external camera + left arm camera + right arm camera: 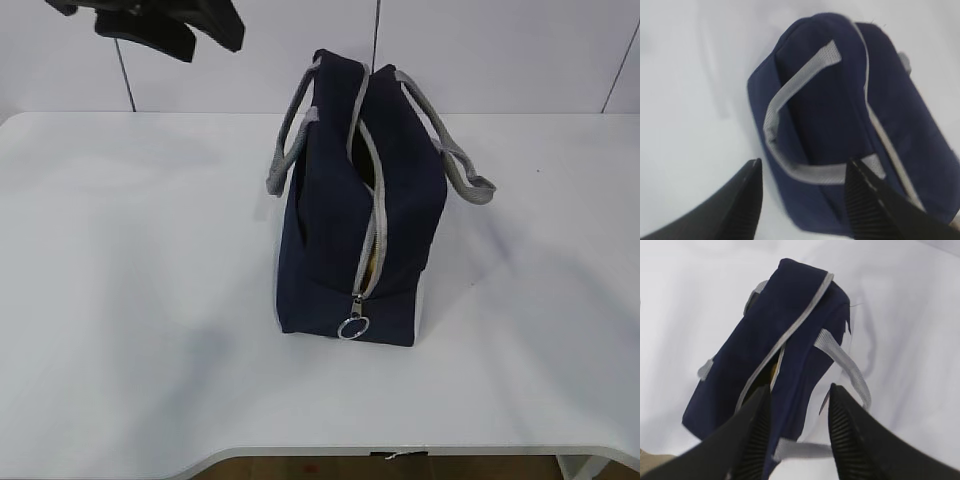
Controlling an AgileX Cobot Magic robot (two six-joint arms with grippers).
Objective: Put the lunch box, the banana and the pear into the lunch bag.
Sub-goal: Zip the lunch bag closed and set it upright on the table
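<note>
The lunch bag [345,230] stands upright on the white bench [120,300], near the middle. Its narrow end faces the exterior camera. The grey zipper [372,215] runs over the top and down this end, and the ring pull [352,327] hangs low, near the bottom of the bag. The zipper is partly open: there is a narrow slit along the top. Inside the slit something yellow [774,371] shows in the right wrist view, and a small yellow spot is also seen in the exterior view. I cannot tell if this is the banana or the pear. The lunch box does not show in any view; the inside of the bag is mostly hidden. One grey strap handle [288,150] hangs on the left side of the bag and the other handle [455,150] falls to the right side.

The left gripper [802,197] hovers to the left of the bag with its jaws apart, and it holds nothing; the left handle lies below it. The right gripper [797,435] is off to the right of the bag, with jaws apart and nothing between them. A dark part of an arm [160,22] shows over the far left corner of the bench.
</note>
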